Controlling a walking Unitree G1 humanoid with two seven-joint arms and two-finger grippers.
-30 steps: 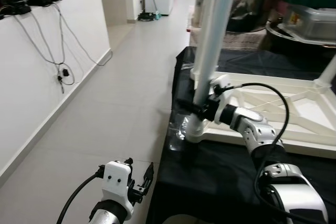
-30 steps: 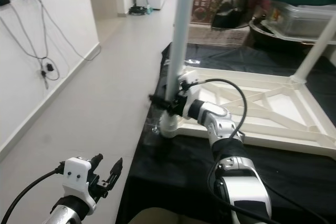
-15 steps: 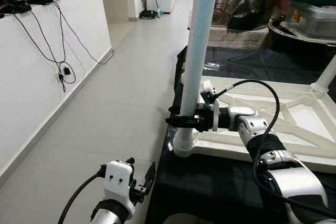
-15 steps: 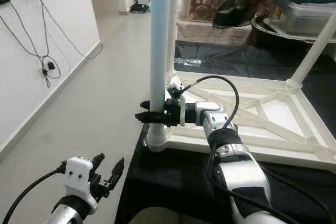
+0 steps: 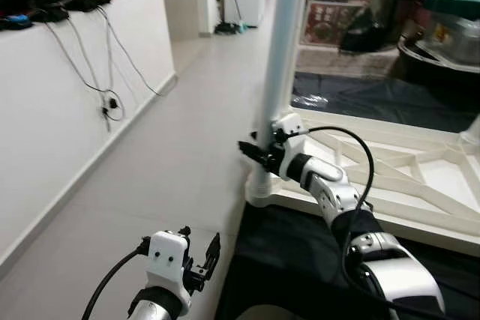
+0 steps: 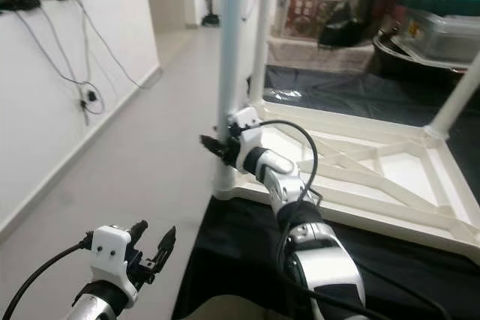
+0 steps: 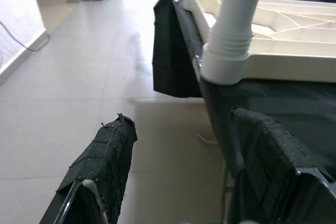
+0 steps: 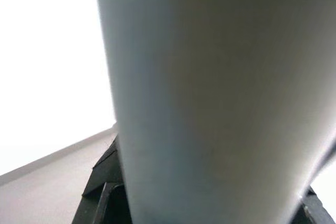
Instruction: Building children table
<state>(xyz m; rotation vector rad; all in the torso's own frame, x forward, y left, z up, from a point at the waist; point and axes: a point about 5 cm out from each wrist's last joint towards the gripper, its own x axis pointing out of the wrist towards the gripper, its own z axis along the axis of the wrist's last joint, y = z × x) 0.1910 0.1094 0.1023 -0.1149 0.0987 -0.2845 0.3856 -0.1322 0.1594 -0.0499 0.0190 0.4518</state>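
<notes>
**Right tool clamping the table leg at the corner socket**

Left eye view: the right tool (image 5: pixel 259 154) is reaching across to the white table leg (image 5: pixel 283 65), its black fingers closed around the lower part of the tube just above the socket. The leg is standing upright in the corner socket of the upturned white children's table frame (image 5: pixel 420 177), which is lying on the black-covered tabletop (image 5: pixel 300 249) at that tabletop's corner nearest the hallway. The left tool (image 5: pixel 202 264) is hanging low beside the tabletop's edge, over the tiled floor (image 5: pixel 180 148), touching nothing. Storage boxes (image 5: pixel 337 5) are sitting beyond the tabletop's far edge; printing on one is showing, but it is too small to read.

Right eye view: a second white leg (image 6: pixel 457 95) is rising at a slant from the frame's far corner. Black cables (image 6: pixel 75 58) are hanging down the white wall.

Left wrist view: the left tool's two padded fingers (image 7: pixel 105 166) are standing well apart with nothing between them, pointing toward the leg's ribbed collar (image 7: pixel 226 56) seated at the frame's corner.

Right wrist view: the pale tube (image 8: pixel 210 103) is sitting right against the camera, with the black fingers (image 8: pixel 105 182) pressing on either side of it.
</notes>
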